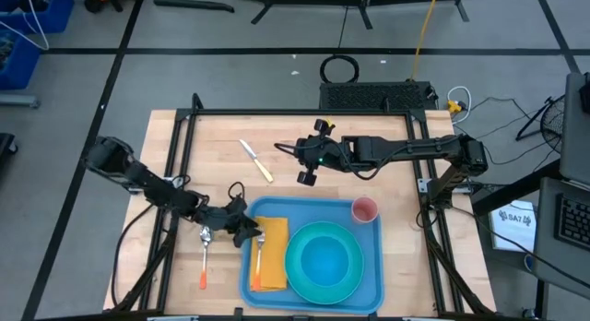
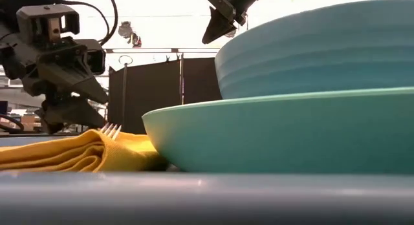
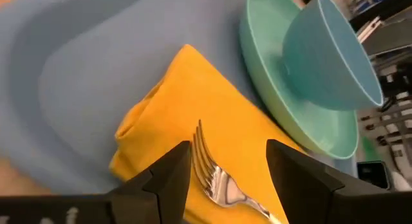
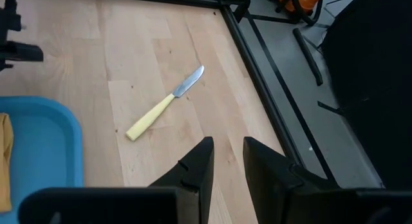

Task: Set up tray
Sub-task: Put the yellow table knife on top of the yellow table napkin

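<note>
- Blue tray [image 1: 369, 277] sits at the table's near edge, carrying napkin [image 1: 270, 254], fork [image 1: 260, 255] and plate [image 1: 324, 260].
- Left gripper [image 3: 228, 161] hovers open over the fork; lifting carelessly could drag the napkin.
- Right gripper [image 4: 226, 156], narrowly parted and empty, hangs above the table to the right of the knife [image 4: 165, 103]; a shallow pinch might skid it.

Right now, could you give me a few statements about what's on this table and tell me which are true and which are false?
1. A fork lies on the yellow napkin. True.
2. The knife is inside the blue tray. False: it lies on the bare wooden table, apart from the tray.
3. The left gripper is open around the fork. True.
4. The right gripper holds the knife. False: it is empty, above the table.
5. A pink cup stands in a corner of the tray. True.
</note>
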